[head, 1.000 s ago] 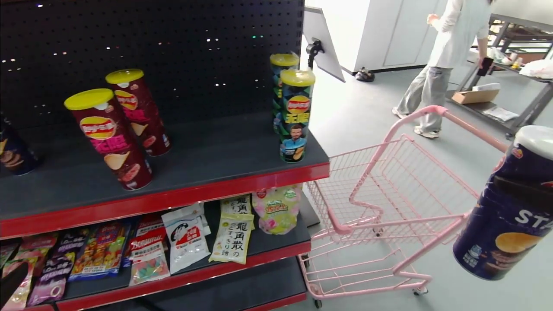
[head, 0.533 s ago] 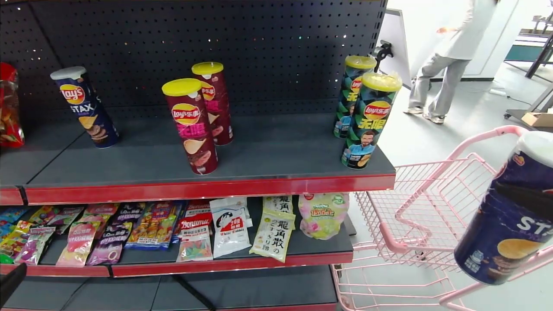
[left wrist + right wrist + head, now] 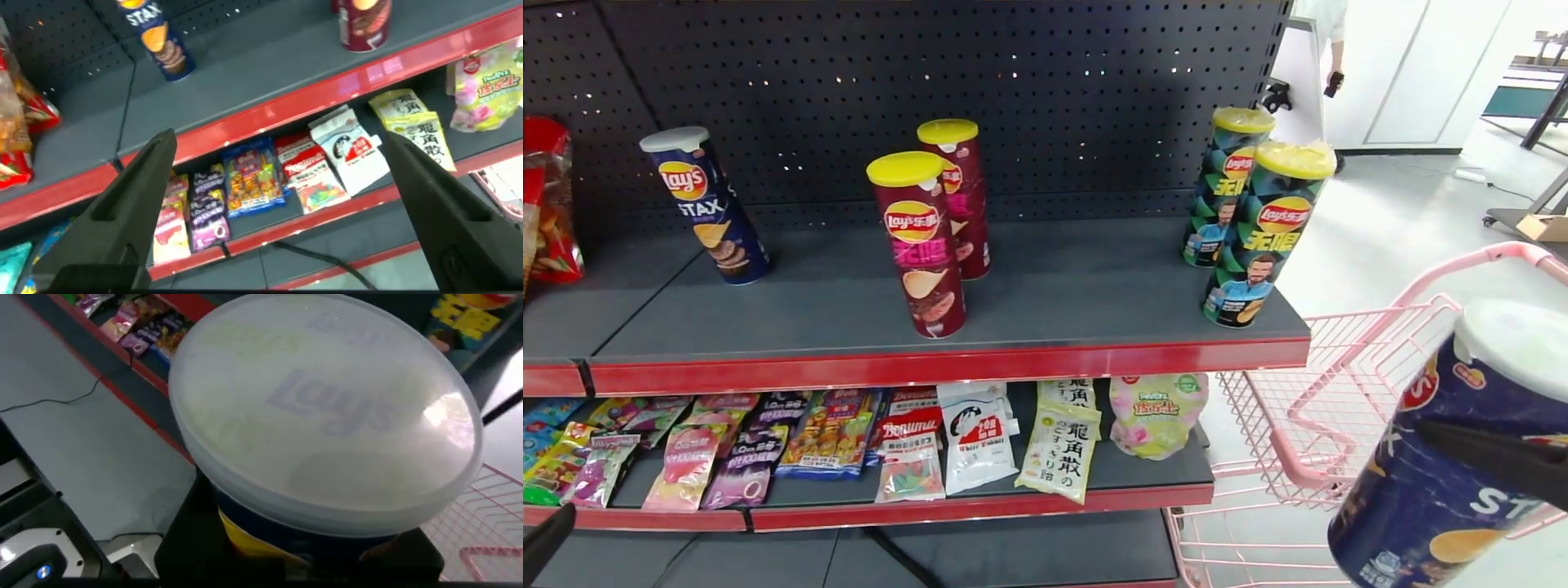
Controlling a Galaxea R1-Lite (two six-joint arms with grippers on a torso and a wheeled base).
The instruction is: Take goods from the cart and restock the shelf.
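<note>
I'm mid-carry: my right fingers [image 3: 1503, 461] are clenched on the blue can [image 3: 1405, 506], held over the cart [image 3: 1286, 453], well apart from the shelf [image 3: 1062, 294]. My left fingers [image 3: 131, 204] are spread and empty. Next, I'd judge, swing the can left and stand it beside the matching can [image 3: 707, 208].

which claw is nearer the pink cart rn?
Right. The right claw holds a blue can by the cart; the left claw, open, is off to the left, facing the snack bags.
</note>
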